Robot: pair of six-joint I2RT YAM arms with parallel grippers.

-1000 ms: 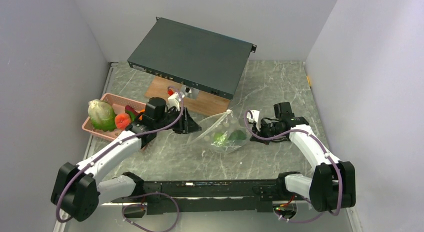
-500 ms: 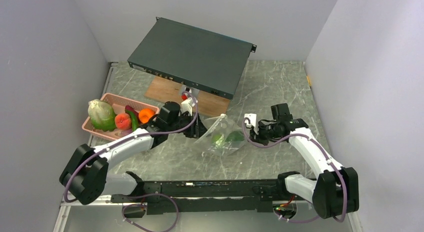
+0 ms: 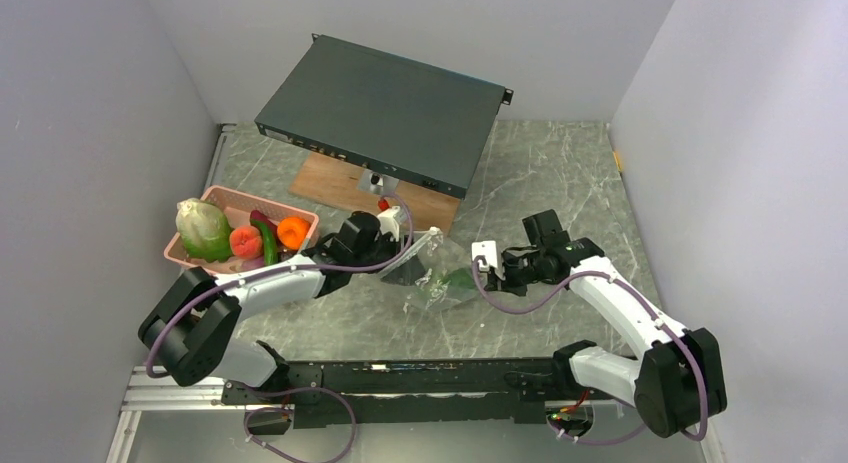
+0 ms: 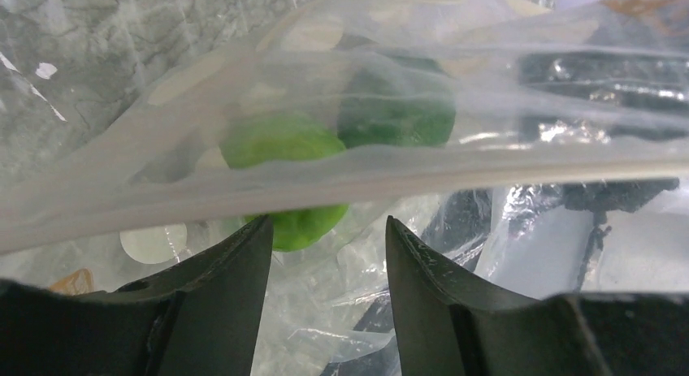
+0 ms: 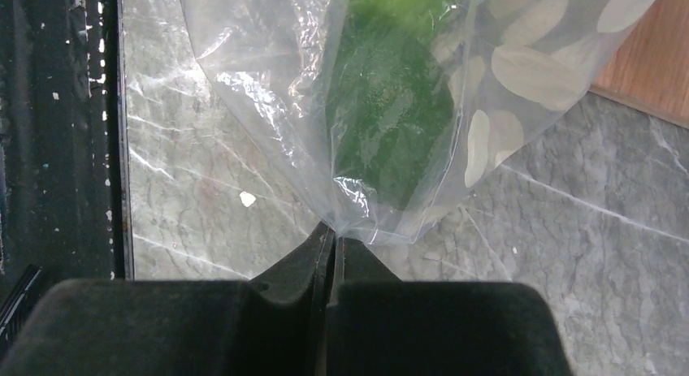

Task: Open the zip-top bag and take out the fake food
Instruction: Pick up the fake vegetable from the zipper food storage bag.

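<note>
**Right pincer [image 5: 333,230] nips the zip-top bag [image 3: 435,268], left pincer [image 4: 327,230] stands spread**

From where I stand, the bag sits at the middle of the frame on the grey marbled counter [image 3: 540,163], strung between the two arms. The right pincer's fingers are pressed together on a gathered corner of the clear film, which bunches to a point right at their tips. The left pincer faces the bag's other side with its fingers apart. The pale zip strip [image 4: 487,161] runs across just beyond the fingertips. I can't quite tell whether any film lies between them.

Inside the bag lies fake food [image 4: 280,140]: a bright green lump and a darker green one just beside it, both seen through crinkled plastic.

At middle left of the overhead frame is a pink basket [image 3: 260,195]. It holds a pale green leafy head [image 3: 203,230], a red-pink fruit [image 3: 245,241] and an orange ball [image 3: 293,231], with a dark curved piece between the last two. At upper centre a flat black case [image 3: 385,108] rests tilted on a wooden board [image 3: 330,178].
</note>
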